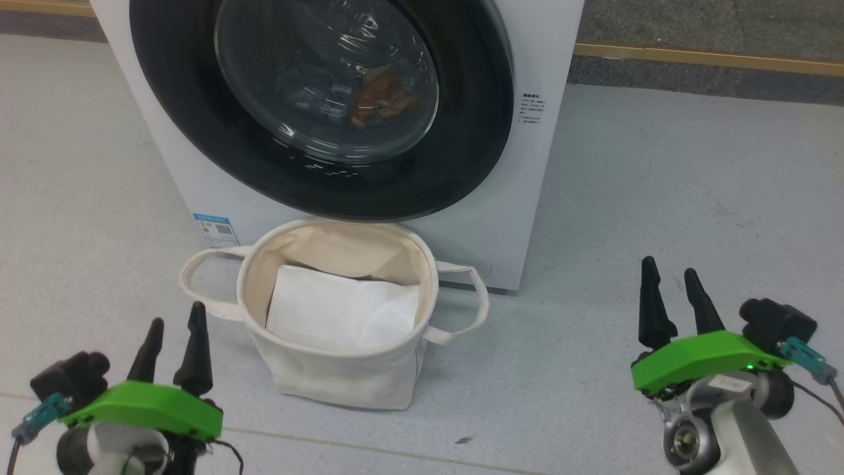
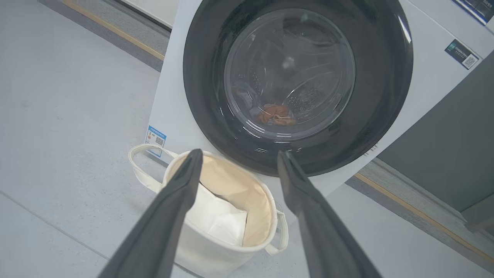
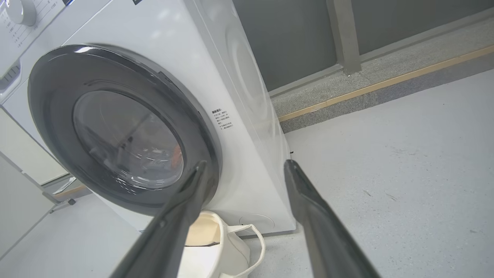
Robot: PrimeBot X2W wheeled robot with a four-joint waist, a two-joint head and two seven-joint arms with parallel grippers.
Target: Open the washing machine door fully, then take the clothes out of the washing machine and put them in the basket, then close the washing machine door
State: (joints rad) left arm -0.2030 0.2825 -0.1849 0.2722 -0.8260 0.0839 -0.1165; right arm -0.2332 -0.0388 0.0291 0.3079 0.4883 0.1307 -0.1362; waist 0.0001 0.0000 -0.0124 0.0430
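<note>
You see the washing machine door (image 1: 316, 188) closed on the washing machine (image 1: 544, 165), with the clothes (image 1: 379, 99) behind its glass. The basket (image 1: 343, 379) stands just in front of the machine, a white sheet (image 1: 336, 310) inside. The left gripper (image 1: 177, 313) and right gripper (image 1: 669, 265) have jaws wide apart, holding nothing.

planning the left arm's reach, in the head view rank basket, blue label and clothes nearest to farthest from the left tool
From the left tool:
1. basket, just to its right
2. blue label, low on the washing machine front
3. clothes, behind the door glass, up right
</note>
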